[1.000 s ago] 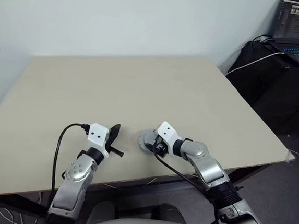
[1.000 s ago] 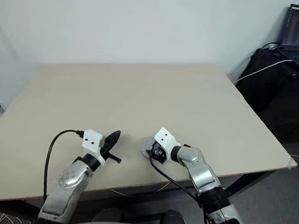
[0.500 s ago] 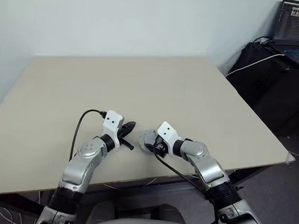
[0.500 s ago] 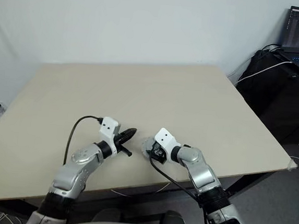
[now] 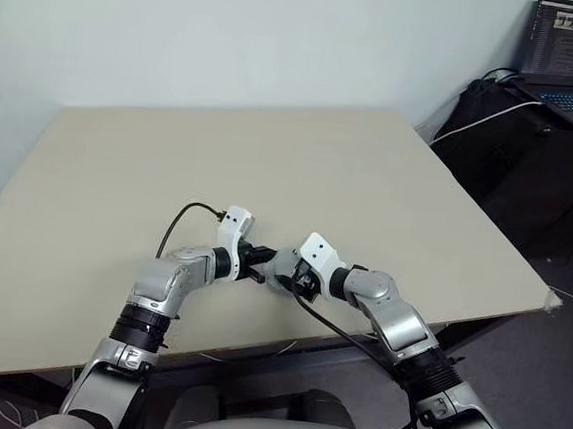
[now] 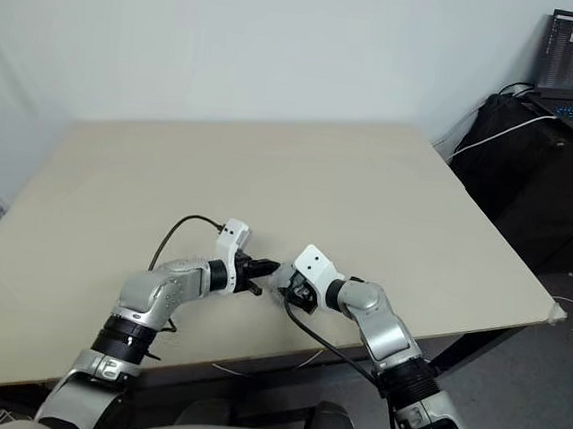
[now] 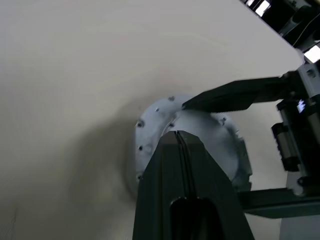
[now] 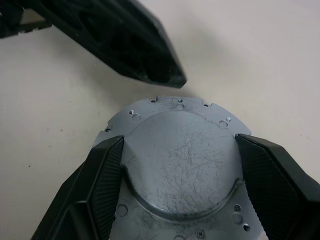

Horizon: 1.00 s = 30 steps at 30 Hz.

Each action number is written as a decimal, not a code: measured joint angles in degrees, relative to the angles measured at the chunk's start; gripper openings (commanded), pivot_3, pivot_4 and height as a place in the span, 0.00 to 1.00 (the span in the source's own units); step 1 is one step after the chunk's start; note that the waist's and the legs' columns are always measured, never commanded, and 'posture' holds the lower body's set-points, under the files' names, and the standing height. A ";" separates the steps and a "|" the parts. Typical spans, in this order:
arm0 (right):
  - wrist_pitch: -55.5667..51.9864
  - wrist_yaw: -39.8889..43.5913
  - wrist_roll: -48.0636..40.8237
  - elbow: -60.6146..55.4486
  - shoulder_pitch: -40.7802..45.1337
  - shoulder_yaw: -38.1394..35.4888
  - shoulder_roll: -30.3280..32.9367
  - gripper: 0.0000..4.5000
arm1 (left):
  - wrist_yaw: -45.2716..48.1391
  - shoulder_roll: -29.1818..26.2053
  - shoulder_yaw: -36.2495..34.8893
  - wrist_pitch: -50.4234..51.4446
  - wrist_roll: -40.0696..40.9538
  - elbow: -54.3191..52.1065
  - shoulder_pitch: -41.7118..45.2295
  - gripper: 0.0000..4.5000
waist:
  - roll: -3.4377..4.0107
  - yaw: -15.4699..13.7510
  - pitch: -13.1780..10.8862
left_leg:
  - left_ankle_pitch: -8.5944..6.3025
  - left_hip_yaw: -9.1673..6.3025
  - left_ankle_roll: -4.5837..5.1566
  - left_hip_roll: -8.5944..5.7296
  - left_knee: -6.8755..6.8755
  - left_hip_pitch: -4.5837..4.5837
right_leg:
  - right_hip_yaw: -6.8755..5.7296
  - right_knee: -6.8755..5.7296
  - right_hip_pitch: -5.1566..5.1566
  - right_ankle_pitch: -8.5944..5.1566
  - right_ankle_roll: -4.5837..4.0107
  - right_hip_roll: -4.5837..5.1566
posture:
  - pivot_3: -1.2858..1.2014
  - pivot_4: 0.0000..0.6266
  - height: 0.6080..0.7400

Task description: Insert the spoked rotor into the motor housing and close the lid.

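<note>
The lid (image 8: 180,155), a round grey metal disc with a scratched raised centre and a flange with small holes, lies near the table's front edge. My right gripper (image 8: 179,142) is part open around it, and its black fingers (image 8: 105,190) clasp the raised centre from both sides. My left gripper (image 7: 177,136) is shut on nothing, and its tip reaches the lid's (image 7: 150,125) rim from the left. In the head view the two grippers meet at the lid (image 5: 280,264), the left gripper (image 5: 260,261) facing the right gripper (image 5: 288,274). The spoked rotor and the motor housing are hidden.
The beige table (image 5: 271,163) stretches far behind the grippers, and its front edge runs just below them. To the right, beyond the table, a black stand (image 5: 533,146) carries an open laptop (image 5: 571,59) and a white cable.
My left arm has swung right across the table. Its gripper has turned from pointing toward the table's back to pointing right, so its tip is now at the lid's edge. The right gripper and the lid have stayed put.
</note>
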<state>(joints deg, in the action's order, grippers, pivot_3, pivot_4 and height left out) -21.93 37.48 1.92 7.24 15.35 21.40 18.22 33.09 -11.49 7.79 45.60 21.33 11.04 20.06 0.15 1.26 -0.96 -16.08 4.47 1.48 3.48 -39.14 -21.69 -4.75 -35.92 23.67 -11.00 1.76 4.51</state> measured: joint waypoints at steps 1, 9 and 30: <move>0.00 -0.01 0.00 -0.02 0.00 0.01 0.00 0.72 | 0.04 -0.07 0.04 0.29 -0.16 0.36 0.06 0.00 | 0.00 0.01 0.00 | 0.00 0.00 0.00 0.00 0.00 0.00 | 0.00 0.00 0.00 0.00 0.00 0.00 | 0.52 0.00 1.00; -0.20 -0.11 0.01 -0.12 -0.04 0.01 0.00 0.72 | 0.11 -0.22 1.73 1.54 -2.42 1.39 0.27 0.00 | -0.01 -0.05 -0.01 | -0.01 -0.02 -0.02 0.01 0.01 0.01 | -0.01 0.00 0.07 0.00 -0.01 0.01 | 0.52 0.00 1.00; -3.74 -0.04 -1.22 -3.34 -2.40 -1.69 -0.22 1.00 | -0.56 2.53 3.04 2.88 -3.75 0.94 0.84 0.00 | 0.00 -0.69 0.00 | -0.04 -0.09 -0.05 -0.02 0.04 0.05 | -0.09 0.10 0.09 -0.03 -0.01 0.07 | 0.52 0.00 1.00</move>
<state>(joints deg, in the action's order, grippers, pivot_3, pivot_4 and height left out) -25.67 37.44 0.69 3.89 12.95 19.70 17.99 32.53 -8.96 10.83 48.48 17.57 11.98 20.90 0.15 0.57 -0.96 -16.12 4.39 1.43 3.45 -39.10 -21.65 -4.84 -35.81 23.76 -11.03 1.75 4.58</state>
